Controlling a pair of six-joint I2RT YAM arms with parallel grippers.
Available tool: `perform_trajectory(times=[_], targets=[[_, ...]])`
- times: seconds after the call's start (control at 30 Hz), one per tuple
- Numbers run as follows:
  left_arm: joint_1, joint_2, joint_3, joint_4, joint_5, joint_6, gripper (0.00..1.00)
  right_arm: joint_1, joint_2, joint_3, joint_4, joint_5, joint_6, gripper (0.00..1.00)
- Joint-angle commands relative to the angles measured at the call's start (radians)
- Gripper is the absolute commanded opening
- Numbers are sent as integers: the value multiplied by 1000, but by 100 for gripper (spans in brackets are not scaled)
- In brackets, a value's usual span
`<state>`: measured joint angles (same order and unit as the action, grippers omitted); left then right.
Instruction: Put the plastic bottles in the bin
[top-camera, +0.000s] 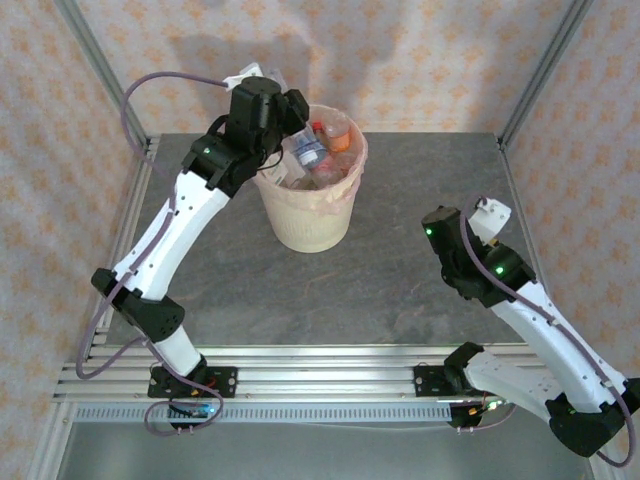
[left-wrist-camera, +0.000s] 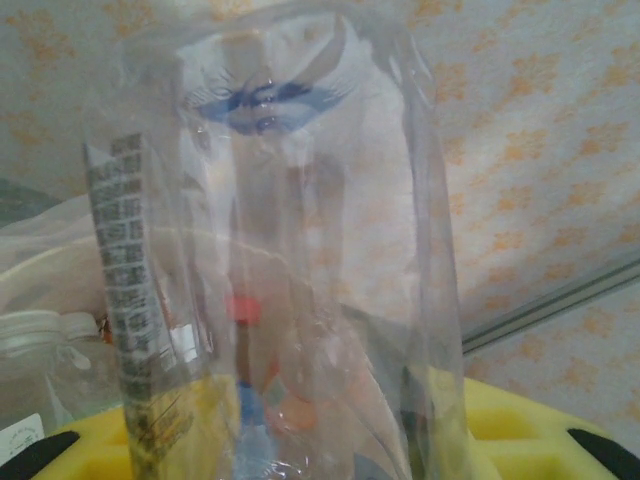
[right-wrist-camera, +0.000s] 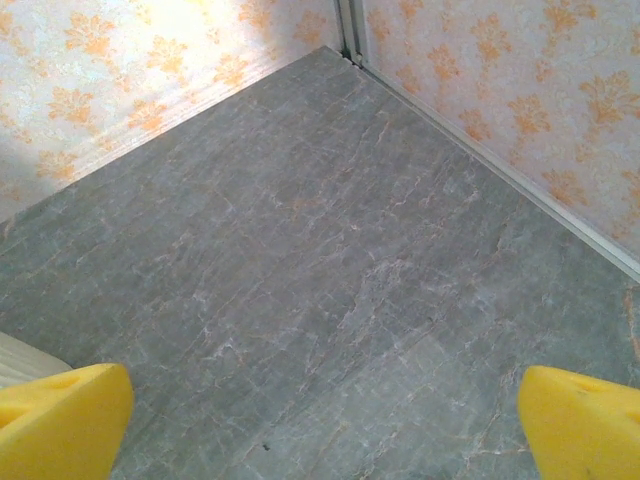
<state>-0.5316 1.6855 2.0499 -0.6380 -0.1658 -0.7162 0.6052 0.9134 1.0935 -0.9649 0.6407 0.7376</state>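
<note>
Clear plastic bottle (left-wrist-camera: 290, 250), blue print near its top: clamped between the yellow fingers (left-wrist-camera: 520, 430) of the left gripper (left-wrist-camera: 310, 445), held up at the far left rim of the bin (top-camera: 310, 220). Cream bin with pinkish liner (top-camera: 352, 185) is set on the grey tabletop (top-camera: 400, 270); several bottles (top-camera: 318, 150) are lodged inside. Right gripper (right-wrist-camera: 320, 420): spread wide above the tabletop, well right of the bin.

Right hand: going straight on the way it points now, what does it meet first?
Likely the grey tabletop, short of the wallpapered corner; nothing else lies ahead of the open right hand.
</note>
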Motion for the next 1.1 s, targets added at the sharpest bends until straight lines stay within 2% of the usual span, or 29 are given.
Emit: perform_trajectory(times=[0.0, 0.3, 0.57, 0.73, 0.9, 1.07], targets=[[-7, 17, 23, -41, -40, -40, 46, -4, -7, -14, -20, 38, 18, 99], [-8, 127, 76, -108, -108, -69, 48, -4, -7, 3, -28, 27, 14, 99], [-6, 157, 82, -129, -138, -71, 52, -4, -7, 0, -26, 24, 16, 99], [-7, 158, 78, -147, -151, -79, 62, -4, -7, -3, -24, 21, 20, 99], [-7, 156, 78, -155, -154, -80, 81, -4, -7, -6, -24, 20, 26, 99], [-5, 139, 79, -161, -186, -71, 83, -4, -7, -6, -24, 18, 28, 99]])
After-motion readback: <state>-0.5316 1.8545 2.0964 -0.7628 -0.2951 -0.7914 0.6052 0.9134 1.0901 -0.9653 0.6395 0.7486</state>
